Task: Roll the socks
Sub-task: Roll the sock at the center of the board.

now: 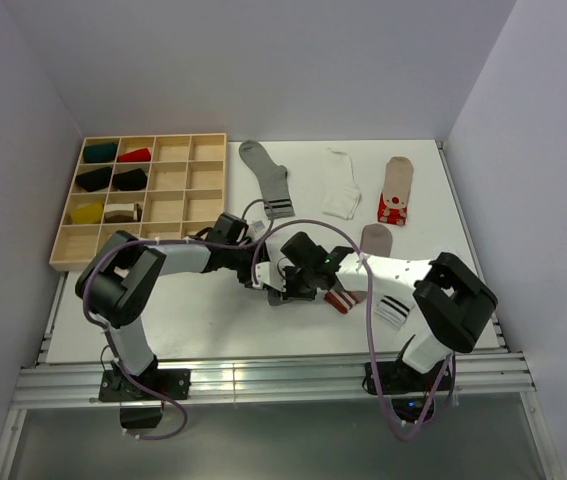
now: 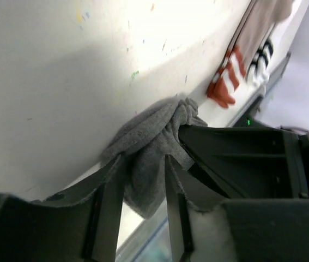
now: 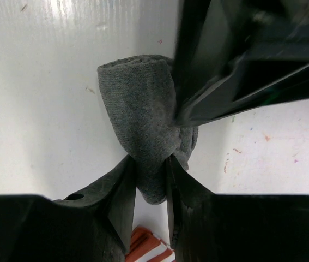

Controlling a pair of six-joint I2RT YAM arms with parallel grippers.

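i see left gripper point(image 2: 142, 210) opening, letting go of bunched grey sock point(image 3: 140, 109); right gripper point(image 3: 151, 188) pinches same sock, likely other end. red-striped sock point(image 2: 225, 82) lies near, apart, on table point(image 2: 61, 82).

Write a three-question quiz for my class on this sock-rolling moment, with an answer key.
1. True or false: the left gripper and the right gripper both pinch the dark grey sock.
2. The wooden tray lies: A) at the left of the table; B) at its right; C) between the arms.
3. Fill in: ___ tray compartments hold rolled socks.
Key: 1 false; 2 A; 3 six.
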